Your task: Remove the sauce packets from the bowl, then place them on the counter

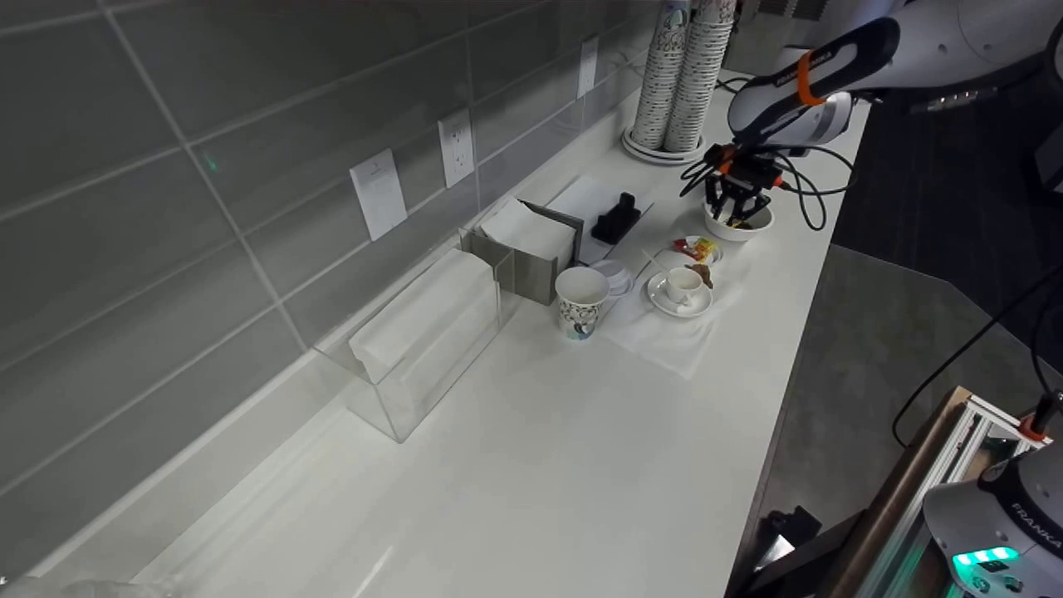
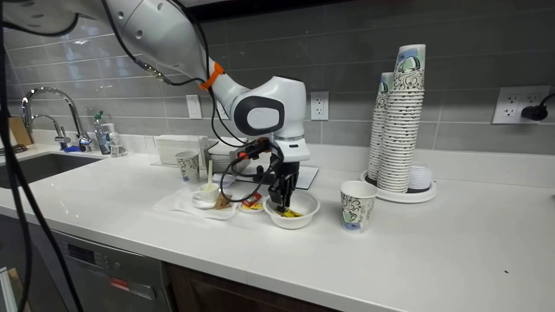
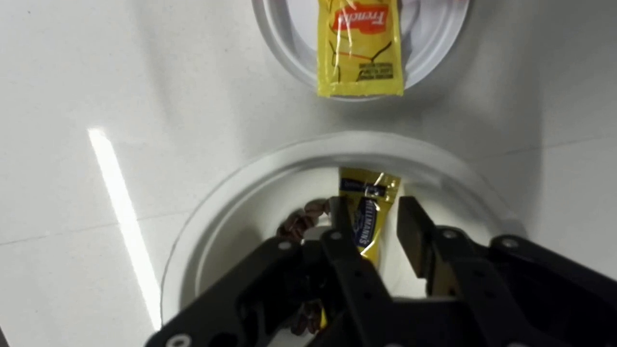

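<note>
The white bowl [image 2: 289, 222] stands on the white counter [image 2: 390, 264]; it also shows in the wrist view [image 3: 366, 140] and in an exterior view [image 1: 737, 234]. In it lies a yellow sauce packet [image 3: 365, 221] with a dark blue label, its lower end hidden by the gripper. A second small yellow bit [image 3: 324, 319] shows beneath the gripper, mostly hidden. Brown beans [image 3: 296, 225] lie beside the packet. My gripper [image 3: 372, 214] points down into the bowl, open, its fingertips apart over the packet. The left finger overlaps the packet's left edge. I cannot tell whether it touches.
A small white dish [image 2: 251, 209] with yellow and red packets [image 3: 359, 53] sits close beside the bowl. A cup on a saucer [image 1: 679, 291] stands beyond it. A paper cup [image 2: 357, 206] is on the bowl's other side, before tall cup stacks [image 2: 399, 143]. Napkin holders [image 1: 432, 332] line the wall.
</note>
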{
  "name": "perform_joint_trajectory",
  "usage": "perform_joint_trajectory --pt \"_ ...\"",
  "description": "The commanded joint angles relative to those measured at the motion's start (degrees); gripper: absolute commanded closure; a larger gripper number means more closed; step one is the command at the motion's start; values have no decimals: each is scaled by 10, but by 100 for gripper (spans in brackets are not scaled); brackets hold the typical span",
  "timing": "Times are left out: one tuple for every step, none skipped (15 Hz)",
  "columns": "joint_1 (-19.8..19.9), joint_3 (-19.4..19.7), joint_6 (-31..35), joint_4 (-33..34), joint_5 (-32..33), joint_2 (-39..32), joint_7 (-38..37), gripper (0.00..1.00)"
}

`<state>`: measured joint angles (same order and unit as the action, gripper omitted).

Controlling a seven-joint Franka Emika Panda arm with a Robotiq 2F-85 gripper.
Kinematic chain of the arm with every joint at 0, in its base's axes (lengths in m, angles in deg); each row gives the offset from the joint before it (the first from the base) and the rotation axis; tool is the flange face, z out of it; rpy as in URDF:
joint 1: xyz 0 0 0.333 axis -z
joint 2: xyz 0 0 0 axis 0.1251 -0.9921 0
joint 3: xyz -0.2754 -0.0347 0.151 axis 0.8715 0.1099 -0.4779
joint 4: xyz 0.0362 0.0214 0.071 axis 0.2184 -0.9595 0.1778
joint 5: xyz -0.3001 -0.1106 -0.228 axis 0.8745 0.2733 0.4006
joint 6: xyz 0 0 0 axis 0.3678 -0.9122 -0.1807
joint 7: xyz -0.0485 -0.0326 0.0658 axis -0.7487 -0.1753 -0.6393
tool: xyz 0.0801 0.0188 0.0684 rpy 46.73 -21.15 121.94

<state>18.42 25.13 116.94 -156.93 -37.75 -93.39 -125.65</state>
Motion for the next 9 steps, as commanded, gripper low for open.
perform_joint_trajectory --pt "7 -5 -7 20 -8 -13 7 65" --pt "7 -4 -6 20 -8 -13 7 64" --pt "7 -4 -5 21 -7 -14 6 69" --pt "7 -4 -6 22 -7 -14 7 73" --pt "7 -4 -6 23 -7 -15 7 77" --pt "7 -4 -5 23 -7 -16 6 89" --pt "6 -3 -4 23 -6 -16 6 92" --pt "6 -3 -4 22 -6 -15 6 95" --pt "6 -3 -3 21 -5 -14 6 100"
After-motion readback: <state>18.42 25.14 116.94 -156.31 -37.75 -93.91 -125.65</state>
